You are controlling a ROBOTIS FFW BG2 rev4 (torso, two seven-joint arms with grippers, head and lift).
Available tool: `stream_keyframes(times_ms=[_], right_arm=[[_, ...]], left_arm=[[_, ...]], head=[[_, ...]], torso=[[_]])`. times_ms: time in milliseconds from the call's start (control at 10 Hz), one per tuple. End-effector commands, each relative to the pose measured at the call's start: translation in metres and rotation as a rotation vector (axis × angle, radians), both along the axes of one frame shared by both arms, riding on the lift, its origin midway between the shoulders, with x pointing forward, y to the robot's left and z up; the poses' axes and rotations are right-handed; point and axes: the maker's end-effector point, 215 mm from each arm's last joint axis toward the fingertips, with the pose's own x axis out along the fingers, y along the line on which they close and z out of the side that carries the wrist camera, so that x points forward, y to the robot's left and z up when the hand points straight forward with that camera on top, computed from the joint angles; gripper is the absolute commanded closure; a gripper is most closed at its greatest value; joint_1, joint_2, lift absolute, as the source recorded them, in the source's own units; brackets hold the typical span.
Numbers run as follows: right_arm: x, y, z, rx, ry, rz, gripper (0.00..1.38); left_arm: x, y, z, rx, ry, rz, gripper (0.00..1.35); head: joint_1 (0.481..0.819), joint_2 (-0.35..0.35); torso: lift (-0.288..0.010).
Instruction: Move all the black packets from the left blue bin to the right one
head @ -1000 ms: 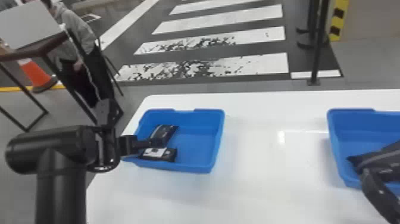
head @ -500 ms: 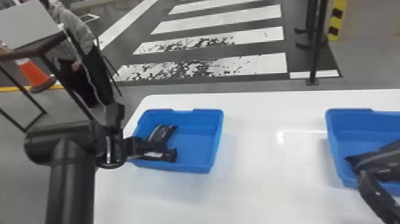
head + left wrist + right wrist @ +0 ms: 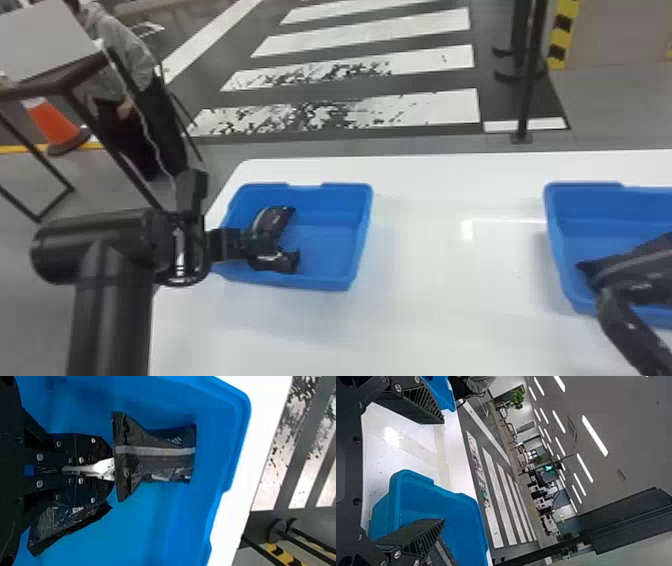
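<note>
- In the left blue bin (image 3: 320,272), the left gripper (image 3: 260,246) has its jaws drawn nearly together, clamped on a white-marked black packet (image 3: 65,524) whose body lies beside one finger.
- A grey-striped black packet (image 3: 166,461) lies just past those fingertips, in the same bin.
- The right gripper (image 3: 620,317) is at the right blue bin (image 3: 580,210), jaws wide apart; another black packet (image 3: 637,267) lies inside there.
- Both bins sit well apart on a glossy white table (image 3: 450,310).
- Beyond are white floor stripes (image 3: 440,107), a black post (image 3: 531,75) and an orange cone (image 3: 52,120).
- Bin walls surround the packets.
</note>
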Motion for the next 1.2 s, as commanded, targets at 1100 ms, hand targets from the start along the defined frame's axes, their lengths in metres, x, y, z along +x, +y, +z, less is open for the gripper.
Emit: stream_keyframes(times_ms=[1100], right_arm=[[-0.003, 0.109, 0.043, 0.251, -0.049, 0.254, 0.17]], left_arm=[[-0.013, -0.264, 0.134, -0.321, -0.566, -0.472, 1.21]], head=[[0.695, 0.156]], torso=[[-0.185]])
